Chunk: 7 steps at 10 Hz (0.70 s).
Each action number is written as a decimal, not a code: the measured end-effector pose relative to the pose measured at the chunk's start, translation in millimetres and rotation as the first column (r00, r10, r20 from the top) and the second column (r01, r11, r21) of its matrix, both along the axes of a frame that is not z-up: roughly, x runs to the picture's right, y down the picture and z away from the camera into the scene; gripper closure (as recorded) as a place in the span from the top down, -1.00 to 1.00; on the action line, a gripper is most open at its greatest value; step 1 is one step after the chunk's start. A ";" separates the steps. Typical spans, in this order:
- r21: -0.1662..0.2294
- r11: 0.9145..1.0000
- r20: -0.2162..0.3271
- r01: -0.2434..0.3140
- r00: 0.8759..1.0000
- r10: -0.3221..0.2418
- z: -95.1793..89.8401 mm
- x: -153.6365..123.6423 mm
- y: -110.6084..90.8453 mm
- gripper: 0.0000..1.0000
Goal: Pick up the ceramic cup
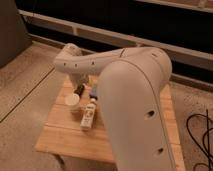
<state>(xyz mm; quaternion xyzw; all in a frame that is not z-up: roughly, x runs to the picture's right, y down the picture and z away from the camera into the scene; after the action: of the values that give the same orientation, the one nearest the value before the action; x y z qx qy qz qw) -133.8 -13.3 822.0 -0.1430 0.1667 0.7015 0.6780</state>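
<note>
As tool (80,90) hangs just beside ceramic cup (73,100) | grip state: cannot tell

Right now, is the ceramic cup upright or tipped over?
Upright: the ceramic cup sits on the wooden table with its open rim facing up, beside the lying bottle. The gripper hangs close above it.

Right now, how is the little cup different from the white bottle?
The ceramic cup is squat and round; the white bottle is long and narrow. The cup is plain; the bottle carries a label. Both are pale and sit on the wooden table. The gripper hangs just behind the cup.
</note>
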 end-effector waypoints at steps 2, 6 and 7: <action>-0.012 0.996 0.070 -0.086 0.994 0.087 4.3 -8.6 3.0 0.30; -0.072 0.986 0.062 -0.151 0.986 0.155 14.0 18.9 28.4 0.30; -0.089 0.987 0.060 -0.137 0.988 0.143 16.0 19.6 36.1 0.30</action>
<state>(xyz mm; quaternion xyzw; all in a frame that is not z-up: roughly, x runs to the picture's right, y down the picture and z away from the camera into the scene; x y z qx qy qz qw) -114.2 22.8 838.0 -0.2061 0.1635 0.7345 0.6255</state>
